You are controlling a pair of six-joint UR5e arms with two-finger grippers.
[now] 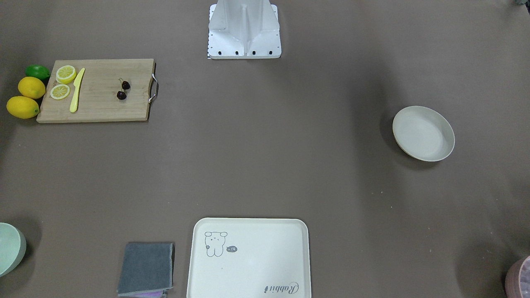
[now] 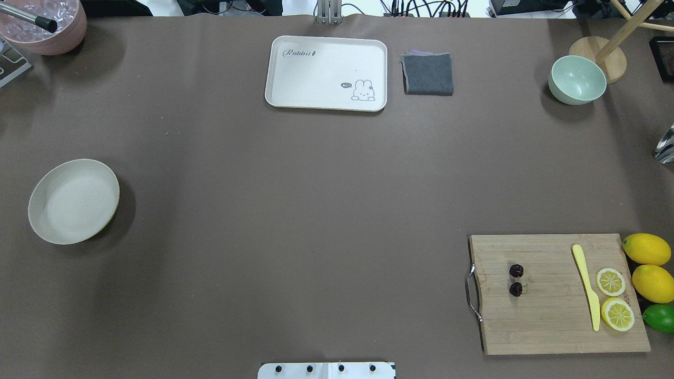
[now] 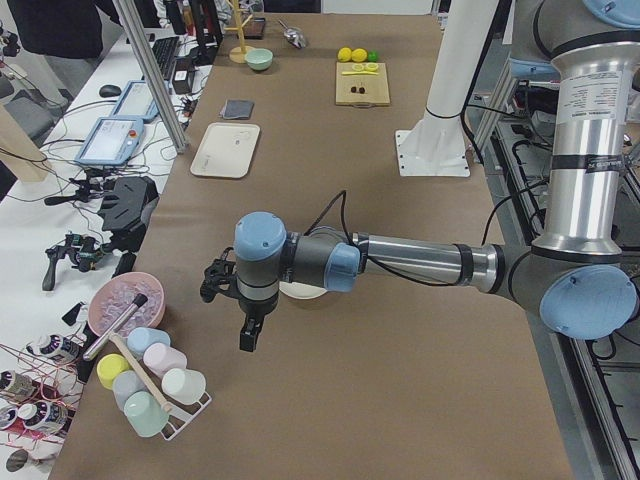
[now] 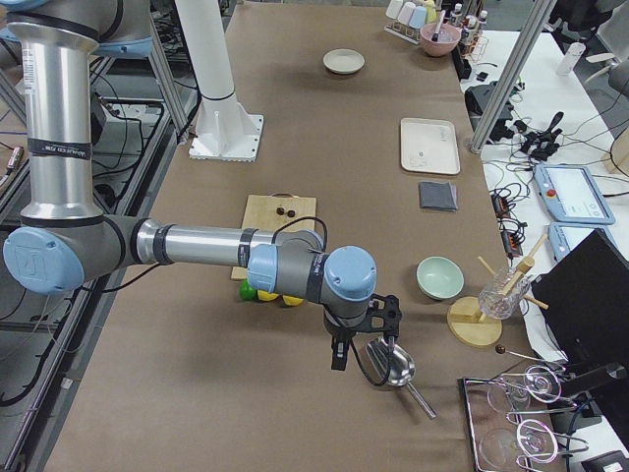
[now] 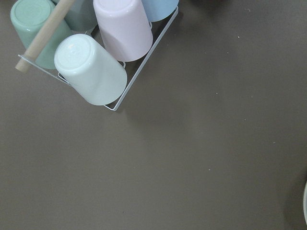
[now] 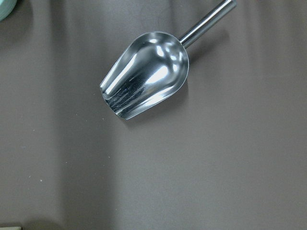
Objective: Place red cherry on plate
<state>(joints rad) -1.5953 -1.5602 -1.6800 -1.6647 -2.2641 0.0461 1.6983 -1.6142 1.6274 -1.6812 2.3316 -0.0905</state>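
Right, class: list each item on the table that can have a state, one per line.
red cherry: lying on the cutting board, ungrasped
plate: upright, empty
tray: empty
cloth: folded
green bowl: upright, empty
scoop: lying down, empty
lemon slices: cut, on cutting board

You see the left arm point(image 3: 420, 262) and right arm point(image 4: 197, 243) as silver tubes with pale blue joint caps point(image 3: 590, 300), thin black wrist cables point(image 3: 340, 200), and a white pedestal point(image 1: 244, 29) with black screws point(image 1: 236, 53).
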